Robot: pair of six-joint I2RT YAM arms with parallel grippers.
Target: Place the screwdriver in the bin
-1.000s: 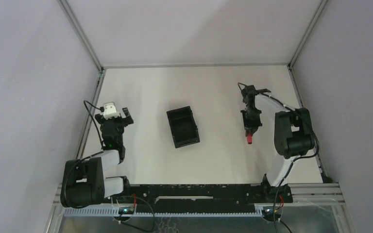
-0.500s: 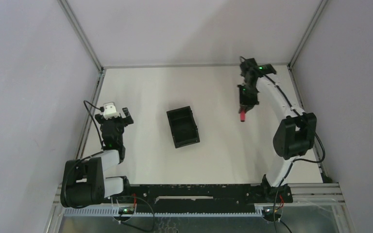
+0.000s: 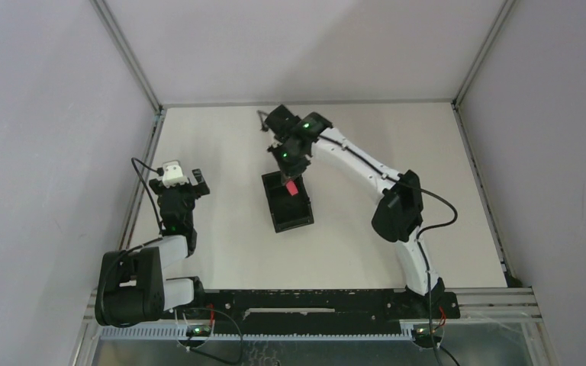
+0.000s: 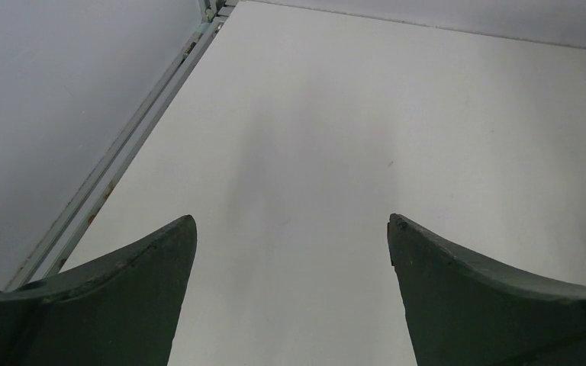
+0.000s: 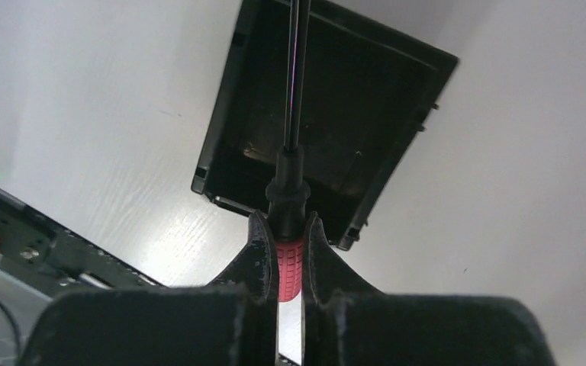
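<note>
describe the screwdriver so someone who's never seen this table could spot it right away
On the white table, find the black bin near the middle; the right gripper hangs above its far end. Pinched in that gripper is the screwdriver, the only red-handled thing here, its thin black shaft pointing over the bin.

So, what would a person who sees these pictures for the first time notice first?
The right arm reaches across the table, and its right hand, shut on the red handle, holds the screwdriver over the far end of the black bin in the middle. The left hand stands open near the left edge, holding nothing.
</note>
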